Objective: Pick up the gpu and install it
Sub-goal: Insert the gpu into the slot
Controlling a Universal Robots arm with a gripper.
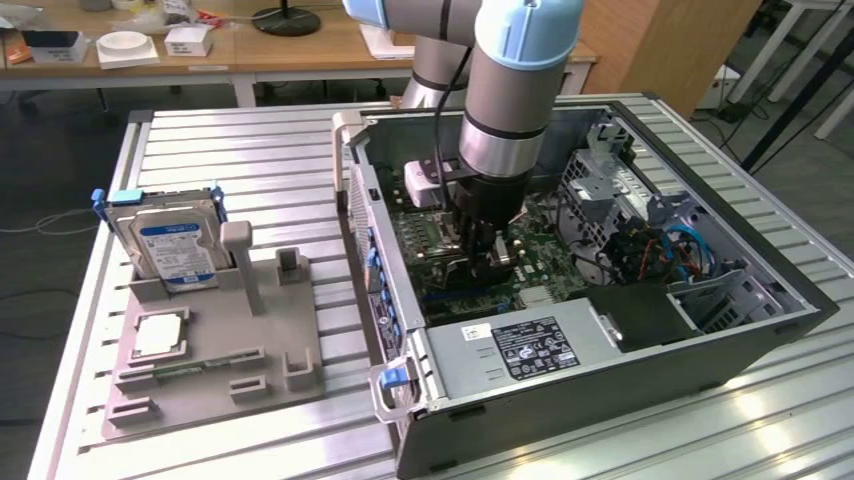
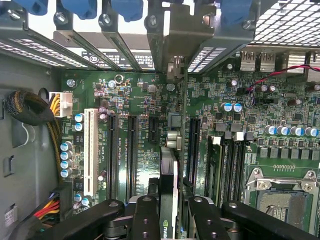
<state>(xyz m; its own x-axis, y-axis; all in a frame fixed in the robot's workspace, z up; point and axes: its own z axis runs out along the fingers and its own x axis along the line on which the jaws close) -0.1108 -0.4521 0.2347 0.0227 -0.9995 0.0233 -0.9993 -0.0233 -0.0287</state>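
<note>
Pincer [image 2: 172, 207] is closest, pinching the gpu [image 2: 170, 175], which stands edge-on over the motherboard [image 2: 250, 115] among the long black slots [image 2: 132, 155]. It's all inside the case [image 1: 747, 330] on the counter [image 1: 240, 140]. Can't tell if the card's edge is in a slot or just above one. Imo the trick here is to keep the card dead upright and parallel to its slot, then press straight down with even pressure, no twisting. Farther off, its metal end has to meet the gap in the rear slot covers [image 2: 75, 37], so I'd make sure that lines up before any real force goes in.
</note>
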